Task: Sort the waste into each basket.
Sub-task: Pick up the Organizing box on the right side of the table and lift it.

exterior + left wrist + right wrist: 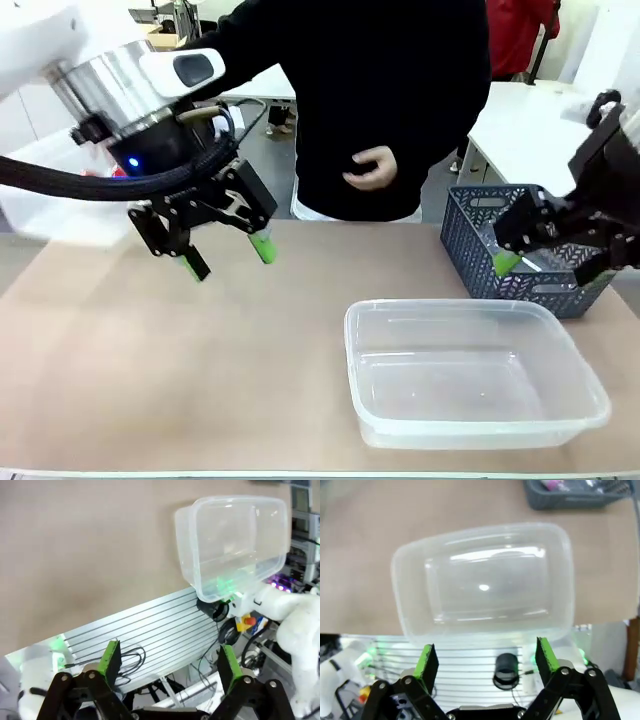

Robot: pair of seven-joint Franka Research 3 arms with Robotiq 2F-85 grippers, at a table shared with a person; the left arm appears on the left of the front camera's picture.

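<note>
A clear plastic tub (352, 345) stands empty on the table's right half, near the front edge. Behind it, at the right edge, is a dark slate-blue lattice basket (468, 245). My left gripper (230, 258) hangs open above the table's left half, with nothing between its fingers. My right gripper (550, 262) is open high above the tub's near side. Looking down from the left wrist, the open gripper (169, 662) is well short of the tub (186, 540). From the right wrist, the open gripper (485, 662) faces the tub (400, 587); the basket (560, 501) holds small pink and pale bits, too cropped to name.
A person in a black top stands at the far side, one hand (370, 168) held at the waist. The tan tabletop (150, 360) is bare on the left. An aluminium frame (150, 625) with cables lies below the table's near edge.
</note>
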